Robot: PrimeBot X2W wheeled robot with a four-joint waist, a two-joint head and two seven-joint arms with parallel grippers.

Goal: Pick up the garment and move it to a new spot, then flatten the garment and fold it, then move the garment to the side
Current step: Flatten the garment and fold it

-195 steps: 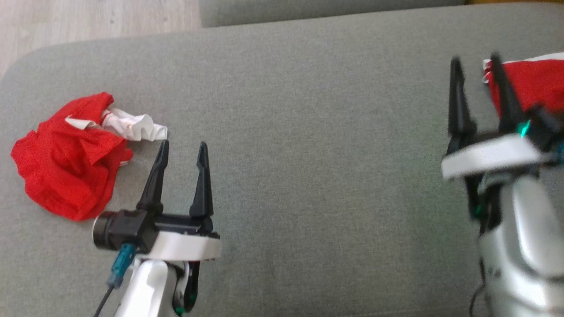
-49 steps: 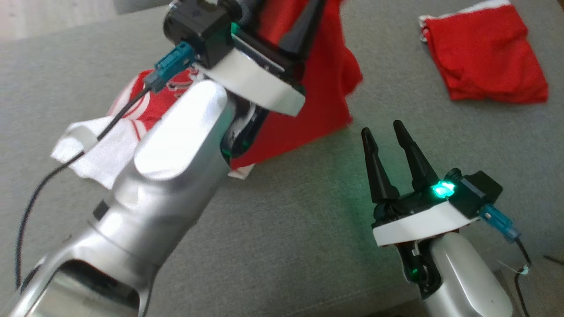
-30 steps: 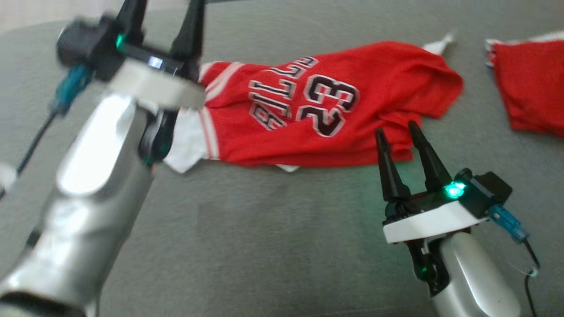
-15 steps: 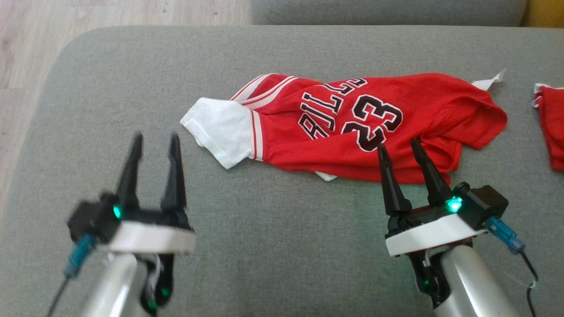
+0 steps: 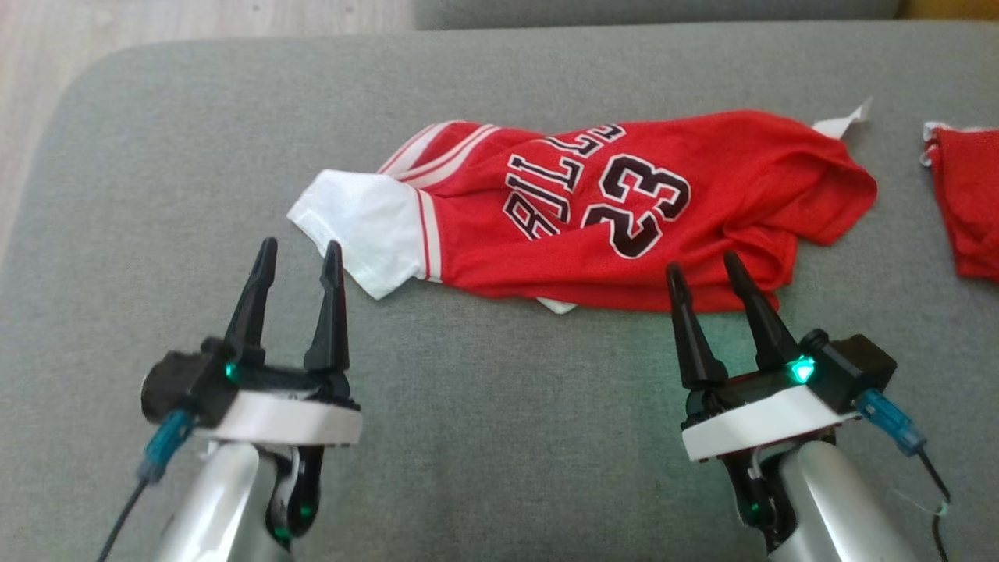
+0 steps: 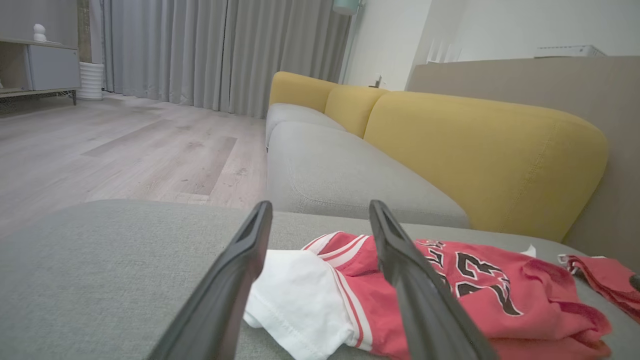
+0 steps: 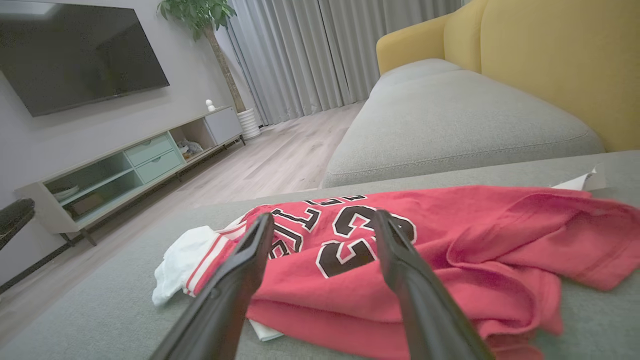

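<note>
Around the work: a 2nd red cloth [image 5: 966, 204] lies at the far R of the grey cushion [image 5: 499, 437]. It's apart from the garment [image 5: 624, 211], w/ a strip of bare grey between them. Beyond the cushion are another grey seat [image 6: 340, 170], a yellow backrest [image 6: 480, 150] and curtains [image 6: 225, 50]. The R wrist view adds a TV [image 7: 75, 50] and a low cabinet [image 7: 125, 167] across the wood floor [image 5: 156, 23]. The ground from my end effectors to the garment is bare grey fabric.

Edges/room: the cushion's rounded corner sits up-left in the head view, w/ floor past it. There's wide bare fabric on my side of the garment and to its L. There's less room to its R bc of the 2nd cloth.

Garment: a red jersey, "23" and lettering face up, lying rumpled mid-cushion. Its long axis runs L–R across me. The white sleeve [image 5: 363, 230] is the L end. The R end is bunched in folds, w/ a small white tag [image 5: 843, 125] poking out at the far R corner.

My left end effector [image 5: 300, 250] has its fingers spread w/ nothing between them, tips at the sleeve's near edge. My right end effector [image 5: 702, 261] is spread and empty too, tips at the garment's near edge by the bunched part. Can't tell if either touches the cloth.
</note>
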